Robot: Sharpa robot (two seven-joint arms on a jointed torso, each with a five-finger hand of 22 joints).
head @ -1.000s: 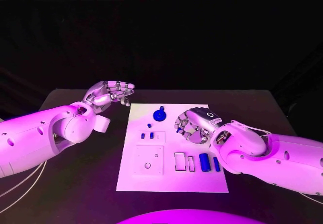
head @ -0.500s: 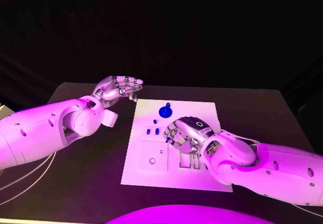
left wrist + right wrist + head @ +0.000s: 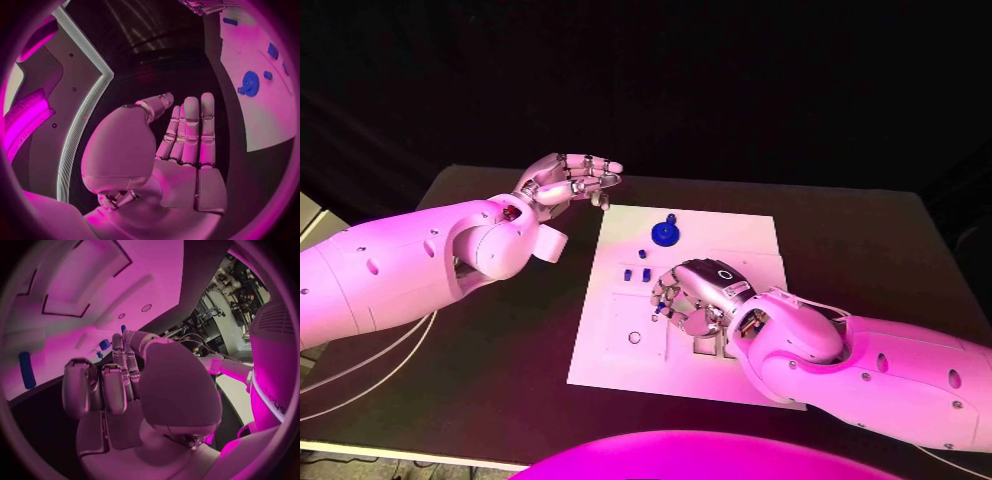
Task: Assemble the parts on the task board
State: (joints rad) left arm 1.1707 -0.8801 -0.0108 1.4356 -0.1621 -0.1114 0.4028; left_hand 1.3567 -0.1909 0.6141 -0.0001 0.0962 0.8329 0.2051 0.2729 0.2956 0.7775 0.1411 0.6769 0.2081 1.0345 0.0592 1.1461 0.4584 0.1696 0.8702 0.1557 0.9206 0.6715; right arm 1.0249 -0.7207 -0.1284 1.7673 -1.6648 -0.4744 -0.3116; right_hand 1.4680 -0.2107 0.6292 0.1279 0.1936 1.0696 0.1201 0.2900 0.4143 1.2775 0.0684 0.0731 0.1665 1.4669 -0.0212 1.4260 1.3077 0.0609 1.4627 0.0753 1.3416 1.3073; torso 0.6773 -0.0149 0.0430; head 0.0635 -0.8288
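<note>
The white task board point(image 3: 750, 238) lies in the middle of the black table. A round blue part point(image 3: 665, 234) sits near its far edge, and two small blue parts point(image 3: 636, 274) stand side by side below it. My right hand point(image 3: 692, 297) hovers palm down over the board's middle, and a small blue part point(image 3: 656, 309) shows at its fingertips, seemingly pinched. In the right wrist view two fingers point(image 3: 94, 385) are curled in and the others reach toward the board point(image 3: 94, 285). My left hand point(image 3: 574, 180) is raised beside the board's far left corner, holding nothing, its fingers point(image 3: 190, 130) stretched out.
The board has a square recess point(image 3: 635, 325) with a small hole at its near left. A long blue part point(image 3: 26, 370) lies on the board beside the right hand. My right forearm point(image 3: 862, 365) covers the board's near right corner. Bare black table point(image 3: 502, 340) surrounds the board.
My right hand has moved left across the board, from its right side to its middle, carrying the small blue part along. The left hand stays raised at the far left corner.
</note>
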